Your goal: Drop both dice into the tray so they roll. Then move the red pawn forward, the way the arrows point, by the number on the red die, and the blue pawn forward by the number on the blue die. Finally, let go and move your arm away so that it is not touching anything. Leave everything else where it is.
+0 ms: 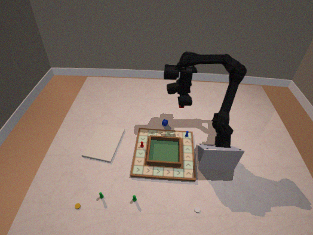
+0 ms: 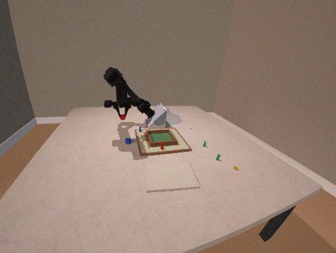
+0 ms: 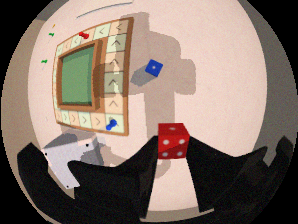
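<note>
My gripper is shut on the red die and holds it high above the table, behind the board. The blue die lies on the table just behind the board's far edge. The board has an arrow track around a green tray. The red pawn stands on the left track. The blue pawn stands at the far right corner.
A white flat slab lies left of the board. Two green pawns, a yellow disc and a white disc lie near the front. The arm's grey base stands right of the board.
</note>
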Robot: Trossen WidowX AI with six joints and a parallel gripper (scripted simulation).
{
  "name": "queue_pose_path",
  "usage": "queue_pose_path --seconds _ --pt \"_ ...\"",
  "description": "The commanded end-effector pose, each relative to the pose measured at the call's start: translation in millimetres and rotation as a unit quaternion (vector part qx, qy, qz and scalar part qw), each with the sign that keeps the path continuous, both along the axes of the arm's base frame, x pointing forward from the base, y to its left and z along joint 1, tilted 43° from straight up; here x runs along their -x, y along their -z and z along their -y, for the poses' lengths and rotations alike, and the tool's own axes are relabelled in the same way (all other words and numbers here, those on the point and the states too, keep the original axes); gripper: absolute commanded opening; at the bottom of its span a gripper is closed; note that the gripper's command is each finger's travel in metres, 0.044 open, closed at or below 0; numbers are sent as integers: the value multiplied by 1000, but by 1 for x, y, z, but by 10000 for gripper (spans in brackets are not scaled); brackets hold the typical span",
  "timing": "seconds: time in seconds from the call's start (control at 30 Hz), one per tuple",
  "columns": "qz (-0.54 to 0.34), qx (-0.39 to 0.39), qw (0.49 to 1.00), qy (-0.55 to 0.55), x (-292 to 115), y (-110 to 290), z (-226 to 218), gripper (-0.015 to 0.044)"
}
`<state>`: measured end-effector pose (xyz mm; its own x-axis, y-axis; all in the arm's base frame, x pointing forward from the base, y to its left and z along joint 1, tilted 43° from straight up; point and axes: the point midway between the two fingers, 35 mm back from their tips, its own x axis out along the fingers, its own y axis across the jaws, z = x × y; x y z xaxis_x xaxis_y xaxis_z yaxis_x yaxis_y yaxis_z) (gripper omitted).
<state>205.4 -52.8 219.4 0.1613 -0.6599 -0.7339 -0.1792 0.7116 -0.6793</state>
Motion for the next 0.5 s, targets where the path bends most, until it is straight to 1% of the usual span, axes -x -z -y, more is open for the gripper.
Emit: queue_pose_path --seconds 0.0,0.23,0.47 --pt "-41 4 998 -44 -11 12 -12 0" --pt "-115 17 985 -129 -30 34 -34 0" --pt "-184 26 959 -216 -43 64 -63 0"
